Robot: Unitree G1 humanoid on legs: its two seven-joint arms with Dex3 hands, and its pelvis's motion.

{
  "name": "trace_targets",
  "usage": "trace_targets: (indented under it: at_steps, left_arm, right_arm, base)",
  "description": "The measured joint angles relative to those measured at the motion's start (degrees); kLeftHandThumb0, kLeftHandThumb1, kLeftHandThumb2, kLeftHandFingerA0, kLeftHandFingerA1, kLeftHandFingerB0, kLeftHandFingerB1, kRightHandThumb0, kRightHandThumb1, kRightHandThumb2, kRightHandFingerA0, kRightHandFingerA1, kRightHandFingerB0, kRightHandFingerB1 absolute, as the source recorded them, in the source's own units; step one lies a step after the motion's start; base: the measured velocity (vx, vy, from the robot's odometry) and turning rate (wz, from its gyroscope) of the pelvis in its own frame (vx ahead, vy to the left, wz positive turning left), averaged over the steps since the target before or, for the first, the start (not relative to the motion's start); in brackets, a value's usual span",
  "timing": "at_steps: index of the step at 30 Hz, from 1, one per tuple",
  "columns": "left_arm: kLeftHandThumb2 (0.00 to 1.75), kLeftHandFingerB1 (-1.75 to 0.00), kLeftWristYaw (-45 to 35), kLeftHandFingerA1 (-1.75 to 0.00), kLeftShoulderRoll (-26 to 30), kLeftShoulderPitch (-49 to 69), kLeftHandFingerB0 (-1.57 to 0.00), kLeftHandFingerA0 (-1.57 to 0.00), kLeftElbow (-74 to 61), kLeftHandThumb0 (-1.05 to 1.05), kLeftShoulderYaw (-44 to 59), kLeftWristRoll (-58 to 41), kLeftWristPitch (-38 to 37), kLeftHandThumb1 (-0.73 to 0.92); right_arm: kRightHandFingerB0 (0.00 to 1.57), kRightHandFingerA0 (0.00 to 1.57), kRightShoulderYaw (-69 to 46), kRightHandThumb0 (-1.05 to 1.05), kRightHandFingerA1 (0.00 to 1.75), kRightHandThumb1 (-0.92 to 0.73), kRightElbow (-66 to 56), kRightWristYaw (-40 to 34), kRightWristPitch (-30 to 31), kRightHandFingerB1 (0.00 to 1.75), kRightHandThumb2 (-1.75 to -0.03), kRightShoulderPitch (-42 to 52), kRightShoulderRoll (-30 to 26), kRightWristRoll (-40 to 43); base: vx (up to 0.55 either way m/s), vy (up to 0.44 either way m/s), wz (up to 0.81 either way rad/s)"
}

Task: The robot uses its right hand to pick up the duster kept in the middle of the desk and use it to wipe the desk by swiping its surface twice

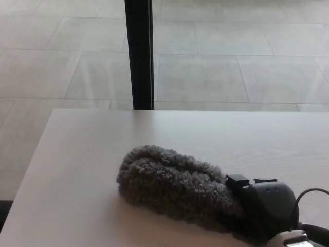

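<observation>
Looks like an office or lobby-type indoor space: pale wood-grain desk point(103, 149) set beside a wide floor point(231, 62) of large grey stone tiles, with a black upright post point(139, 51) just behind the desk's far edge.

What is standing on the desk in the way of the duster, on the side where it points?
Nothing visible. The right hand holds the duster flat on the desk, and the surface to the duster's left and beyond it is bare up to the edges.
</observation>
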Motion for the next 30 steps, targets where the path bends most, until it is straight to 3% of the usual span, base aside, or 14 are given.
trace_targets:
  at_steps: [2, 6, 7, 8, 9, 16, 19, 20, 23, 24, 25, 26, 28, 30]
  left_arm:
    - [0.63, -0.50, -0.15, -0.61, 0.28, 0.00, -0.45, -0.40, -0.02, -0.49, -0.29, 0.04, -0.03, 0.78]
    - [0.62, -0.51, -0.35, -0.63, 0.68, -0.15, -0.45, -0.38, -0.05, -0.49, -0.38, 0.03, -0.03, 0.79]
    - [0.63, -0.51, -0.43, -0.63, 0.72, -0.17, -0.44, -0.37, -0.06, -0.50, -0.36, 0.03, -0.03, 0.79]
    - [0.63, -0.51, -0.48, -0.63, 0.75, -0.16, -0.44, -0.39, -0.06, -0.50, -0.36, 0.03, -0.03, 0.80]
    - [0.62, -0.52, -0.69, -0.64, 0.83, -0.14, -0.45, -0.39, -0.06, -0.49, -0.35, 0.03, -0.03, 0.81]
    - [0.63, -0.55, -0.77, -0.63, 1.02, -0.10, -0.53, -0.42, 0.00, -0.50, -0.44, 0.03, -0.03, 0.77]
    - [0.62, -0.54, -0.69, -0.63, 1.02, -0.12, -0.50, -0.39, 0.05, -0.49, -0.40, 0.02, -0.03, 0.77]
    - [0.62, -0.53, -0.69, -0.63, 1.02, -0.11, -0.51, -0.42, 0.04, -0.50, -0.39, 0.02, -0.03, 0.77]
    - [0.64, -0.50, -0.59, -0.63, 1.02, -0.08, -0.48, -0.43, 0.01, -0.50, -0.63, 0.06, -0.03, 0.80]
    - [0.64, -0.49, -0.59, -0.62, 1.02, -0.08, -0.42, -0.39, 0.00, -0.48, -0.85, 0.09, -0.03, 0.81]
    - [0.64, -0.49, -0.59, -0.62, 1.02, -0.07, -0.42, -0.39, -0.01, -0.48, -0.98, 0.10, -0.03, 0.81]
    - [0.64, -0.49, -0.63, -0.62, 1.02, -0.06, -0.42, -0.39, -0.01, -0.48, -1.04, 0.10, -0.04, 0.81]
    - [0.62, -0.49, -0.67, -0.60, 1.02, -0.06, -0.46, -0.39, 0.01, -0.48, -1.09, 0.09, -0.04, 0.80]
    - [0.63, -0.50, -0.66, -0.63, 1.02, -0.11, -0.45, -0.41, 0.08, -0.48, -1.09, 0.09, -0.04, 0.79]
  right_arm:
    - [0.72, 0.86, 1.89, -0.33, 1.73, -0.69, -0.92, -0.31, -1.38, 1.27, -0.79, 0.12, -1.79, -0.65]
    - [0.76, 0.87, 5.17, -0.33, 1.73, -0.68, -1.22, -2.77, -4.72, 1.17, -0.81, 0.00, -5.03, -2.43]
    - [0.79, 1.21, 5.64, -0.41, 1.35, -0.49, -1.00, -3.39, -5.45, 0.95, -0.97, -0.15, -5.55, -2.72]
    - [0.80, 1.21, 5.87, -0.39, 1.34, -0.49, -0.87, -3.70, -5.76, 0.95, -0.98, -0.26, -5.79, -2.87]
    - [0.78, 0.91, 6.95, -0.33, 1.73, -0.63, -0.09, -5.15, -7.21, 1.08, -0.73, -0.96, -6.93, -3.76]
    - [0.88, 1.11, 11.29, -0.33, 1.62, -0.52, 6.43, -12.36, -13.60, 1.12, -0.82, -4.44, -8.97, -6.55]
    - [0.78, 0.95, 12.81, -0.29, 1.75, -0.60, 9.02, -14.79, -15.82, 1.15, -0.83, -5.87, -9.42, -7.60]
    - [0.82, 1.14, 13.15, -0.28, 1.65, -0.53, 9.46, -15.24, -16.17, 1.21, -0.89, -6.19, -9.45, -7.83]
    - [0.76, 0.90, 14.90, -0.29, 1.75, -0.61, 11.30, -17.10, -17.33, 1.23, -0.78, -8.15, -9.49, -8.80]
    - [0.78, 1.08, 15.77, -0.34, 1.28, -0.54, 12.08, -17.82, -17.56, 0.99, -0.99, -8.92, -9.48, -9.35]
    - [0.78, 1.08, 16.26, -0.34, 1.28, -0.54, 12.53, -18.23, -17.68, 0.99, -0.99, -9.32, -9.48, -9.69]
    - [0.77, 0.88, 16.97, -0.28, 1.71, -0.64, 13.19, -18.54, -17.93, 1.15, -0.76, -9.97, -9.44, -10.11]
    - [0.86, 1.06, 18.15, -0.30, 1.58, -0.54, 14.79, -18.98, -18.57, 1.16, -0.82, -11.41, -9.15, -10.82]
    - [0.81, 0.88, 18.90, -0.27, 1.72, -0.61, 16.43, -19.24, -19.13, 1.25, -0.82, -12.65, -8.56, -11.22]
  base:
    - [0.00, 0.000, 0.00]
    - [0.00, 0.000, 0.00]
    - [0.00, 0.000, 0.00]
    - [0.00, 0.000, 0.00]
    - [0.00, 0.000, 0.00]
    - [0.00, 0.000, 0.00]
    - [0.00, 0.000, 0.00]
    - [0.00, 0.000, 0.00]
    - [0.00, 0.000, 0.00]
    - [0.00, 0.000, 0.00]
    - [0.00, 0.000, 0.00]
    - [0.00, 0.000, 0.00]
    - [0.00, 0.000, 0.00]
    - [0.00, 0.000, 0.00]
